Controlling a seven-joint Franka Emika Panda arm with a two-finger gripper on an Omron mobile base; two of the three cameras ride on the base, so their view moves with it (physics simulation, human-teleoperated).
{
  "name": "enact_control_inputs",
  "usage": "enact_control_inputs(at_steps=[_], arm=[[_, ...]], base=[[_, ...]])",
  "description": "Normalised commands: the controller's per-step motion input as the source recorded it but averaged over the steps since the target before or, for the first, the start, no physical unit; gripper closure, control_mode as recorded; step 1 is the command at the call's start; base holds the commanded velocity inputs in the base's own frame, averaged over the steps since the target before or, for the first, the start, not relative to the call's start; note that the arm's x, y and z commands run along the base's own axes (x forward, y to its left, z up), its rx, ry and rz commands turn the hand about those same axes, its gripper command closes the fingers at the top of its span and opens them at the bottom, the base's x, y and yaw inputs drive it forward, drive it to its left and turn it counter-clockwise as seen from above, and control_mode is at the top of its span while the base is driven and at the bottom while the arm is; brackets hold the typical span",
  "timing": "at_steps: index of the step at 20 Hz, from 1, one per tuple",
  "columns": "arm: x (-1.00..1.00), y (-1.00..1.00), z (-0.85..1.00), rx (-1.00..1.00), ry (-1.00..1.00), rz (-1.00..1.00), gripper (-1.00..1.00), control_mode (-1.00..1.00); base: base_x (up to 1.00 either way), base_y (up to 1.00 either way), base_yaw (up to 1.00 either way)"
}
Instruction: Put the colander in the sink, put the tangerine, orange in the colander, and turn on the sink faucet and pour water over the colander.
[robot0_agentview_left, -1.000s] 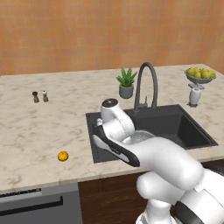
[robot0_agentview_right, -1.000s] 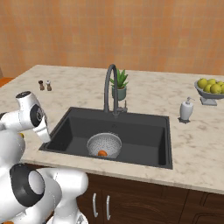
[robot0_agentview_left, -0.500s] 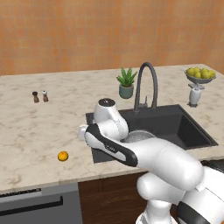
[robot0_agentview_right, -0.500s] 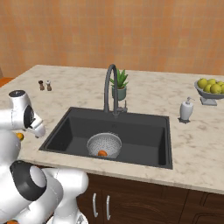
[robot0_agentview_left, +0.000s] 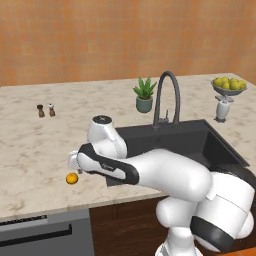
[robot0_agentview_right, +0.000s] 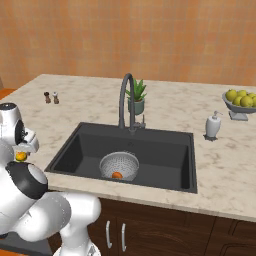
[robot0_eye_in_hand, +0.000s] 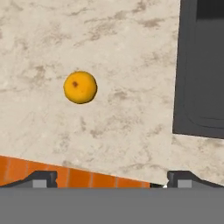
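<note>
The arm has been swung away from the sink (robot0_agentview_right: 165, 150), out over the bench's front edge to the basin's left. The gripper (robot0_eye_in_hand: 111, 177) now hangs above the loose orange fruit (robot0_eye_in_hand: 80, 87) on the marble, fingers spread fully, nothing held. The colander (robot0_agentview_right: 119, 166) sits on the basin floor with one fruit (robot0_agentview_right: 116, 175) already in it. The hand is best centred over the fruit before lowering, since it sits off to one side in the hand view; the sink faucet (robot0_agentview_right: 123, 100) is dry.
</note>
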Motion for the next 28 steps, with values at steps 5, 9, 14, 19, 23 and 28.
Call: enact_control_inputs(at_steps=[5, 9, 14, 19, 23, 28], arm=[[0.07, 0.10, -0.16, -0.11, -0.01, 0.08, -1.00, -1.00], [0.17, 0.07, -0.22, -0.05, -0.04, 0.00, -1.00, -1.00], [0.20, 0.19, -0.20, 0.00, -0.06, 0.00, -1.00, -1.00], [0.21, 0.25, -0.24, 0.00, 0.00, 0.00, -1.00, -1.00], [0.30, 0.25, -0.19, 0.00, 0.00, 0.00, -1.00, -1.00], [0.28, 0.26, -0.19, 0.00, 0.00, 0.00, -1.00, -1.00]], base=[[0.00, 0.00, 0.00], [0.00, 0.00, 0.00], [0.00, 0.00, 0.00], [0.00, 0.00, 0.00], [0.00, 0.00, 0.00], [0.00, 0.00, 0.00]])
